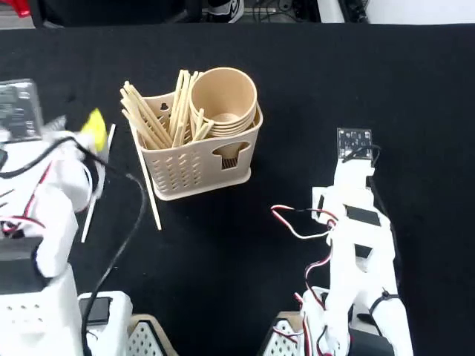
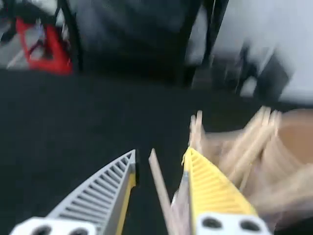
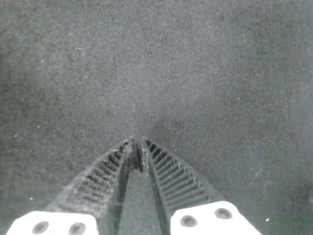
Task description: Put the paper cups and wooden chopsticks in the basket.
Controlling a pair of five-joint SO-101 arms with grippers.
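Wooden chopsticks (image 1: pixel 152 119), the pale thin kind, are mostly standing in the beige slotted plastic basket (image 1: pixel 185 174) beside the stack of tan paper cups (image 1: pixel 223 100), so that part looks sorted. Two strays lie on the black table cloth (image 1: pixel 237 282). One stray chopstick (image 1: pixel 148 189) is just beside the basket wall, and the other stray chopstick (image 1: pixel 95 193) lies close along my left arm (image 1: pixel 52 215). My left gripper (image 2: pixel 161 152) is raised well above the cloth with its jaws spread, nothing between them. My right gripper (image 3: pixel 137 149) is pinched closed on nothing, arm folded back, nose down at the cloth.
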